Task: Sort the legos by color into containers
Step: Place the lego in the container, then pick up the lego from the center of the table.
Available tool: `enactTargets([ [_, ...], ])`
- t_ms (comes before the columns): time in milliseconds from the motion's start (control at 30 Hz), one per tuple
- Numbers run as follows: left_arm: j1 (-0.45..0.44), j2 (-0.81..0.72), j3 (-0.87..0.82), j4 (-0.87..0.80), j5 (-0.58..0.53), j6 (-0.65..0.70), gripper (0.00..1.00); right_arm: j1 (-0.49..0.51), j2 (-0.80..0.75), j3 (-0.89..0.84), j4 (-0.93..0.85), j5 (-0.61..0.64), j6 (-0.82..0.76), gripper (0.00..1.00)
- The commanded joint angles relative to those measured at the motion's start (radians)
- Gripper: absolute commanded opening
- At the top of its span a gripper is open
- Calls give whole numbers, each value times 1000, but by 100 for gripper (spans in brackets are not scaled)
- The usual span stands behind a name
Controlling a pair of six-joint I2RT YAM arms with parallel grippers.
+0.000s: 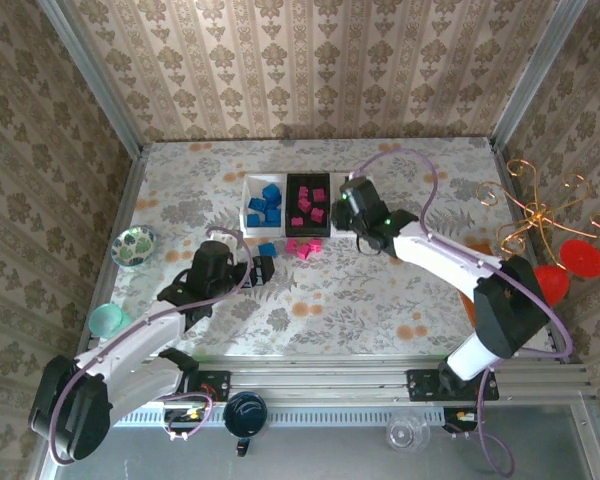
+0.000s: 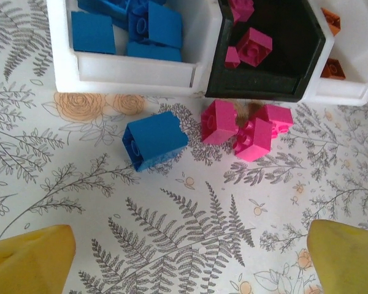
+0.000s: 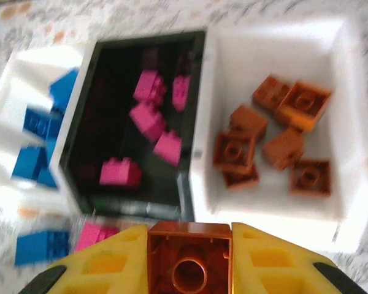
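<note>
Three trays stand in a row: a white one (image 3: 26,195) with blue bricks (image 2: 148,26), a black one (image 3: 135,207) with pink bricks (image 3: 148,119), and a white one (image 3: 267,208) with several orange-brown bricks (image 3: 236,150). My right gripper (image 3: 190,245) is shut on an orange-brown brick (image 3: 189,236), hollow side toward the camera, just in front of that right tray; from above, this gripper (image 1: 352,205) covers the tray. One blue brick (image 2: 154,139) and three pink bricks (image 2: 245,128) lie loose on the cloth before the trays. My left gripper (image 2: 190,263) is open and empty, short of them.
A green patterned bowl (image 1: 135,246) and a teal cup (image 1: 108,320) sit at the left. A copper wire ornament (image 1: 535,210) with red discs (image 1: 580,258) stands at the right edge. Wallpapered walls close in the table.
</note>
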Motion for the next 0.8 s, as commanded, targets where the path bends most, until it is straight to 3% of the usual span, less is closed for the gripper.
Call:
enactTargets([
  [0,7,28,27,-3,23,7,96,-52,111,107,-54,51,-31,29],
  [100,10,61,44,-10,25,9,95,-91,220,229,-94,62,-19,34],
  [200,15,102,65,-3,34,14,94,-115,309,337,-148,47,-20,57],
  [267,15,135,85,-1,35,25,93,-115,318,355,-159,36,-25,66],
  [467,2,293,140,22,-34,57,93,-80,175,173,-55,-8,-15,68],
  [600,-19,417,167,111,-147,87,90,-62,81,35,-1,-18,10,68],
  [767,-18,562,234,208,-150,109,88,-57,-13,-71,33,-35,34,68],
])
